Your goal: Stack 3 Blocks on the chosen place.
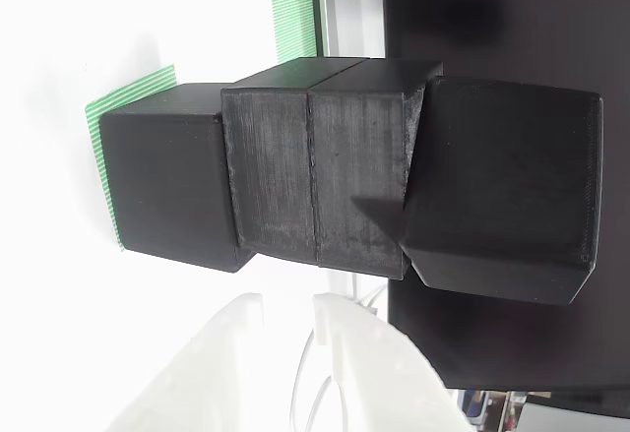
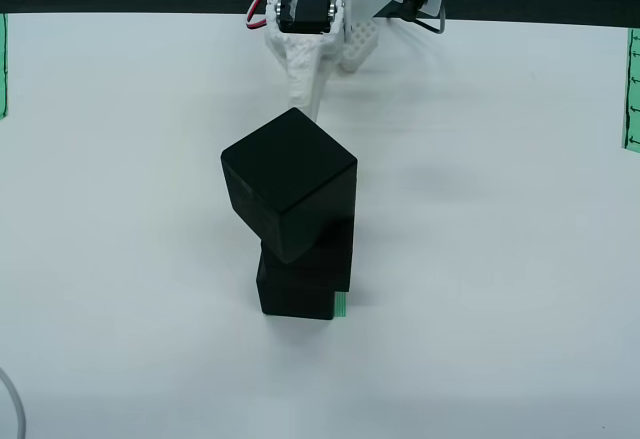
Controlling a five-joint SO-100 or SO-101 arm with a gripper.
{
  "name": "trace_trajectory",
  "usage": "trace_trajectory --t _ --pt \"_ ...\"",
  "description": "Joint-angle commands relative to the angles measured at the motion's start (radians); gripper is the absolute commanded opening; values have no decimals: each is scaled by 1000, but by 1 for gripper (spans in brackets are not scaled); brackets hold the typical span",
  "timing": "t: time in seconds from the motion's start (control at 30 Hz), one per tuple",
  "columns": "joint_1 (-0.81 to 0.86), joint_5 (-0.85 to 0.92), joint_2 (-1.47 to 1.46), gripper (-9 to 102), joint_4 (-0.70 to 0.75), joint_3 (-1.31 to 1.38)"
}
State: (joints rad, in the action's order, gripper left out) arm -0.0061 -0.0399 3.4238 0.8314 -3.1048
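A stack of black blocks stands on the green-striped chosen place (image 2: 342, 305), which peeks out at the stack's base. From above, the top block (image 2: 290, 194) sits twisted and offset over the lower block (image 2: 295, 287). The view that rides on the gripper is turned sideways. There the bottom block (image 1: 172, 186) rests on the chosen place (image 1: 128, 92), a ridged middle block (image 1: 315, 176) follows, and the top block (image 1: 502, 186) overhangs at the right. My white gripper (image 2: 325, 74) is drawn back behind the stack. Its fingers (image 1: 236, 353) are shut, with nothing between them, and touch no block.
Green strips with black marks lie at the table's left edge (image 2: 3, 64) and right edge (image 2: 632, 89). Another striped green strip (image 1: 293, 9) lies beyond the stack. A big black panel (image 1: 492, 9) stands behind it. A grey cable (image 2: 10, 404) curls at the near left corner.
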Motion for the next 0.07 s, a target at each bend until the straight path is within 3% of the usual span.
trace_trajectory --t 0.0,0.03 --pt "5 -5 12 2 -15 -43" --pt "5 -5 12 2 -15 -43"
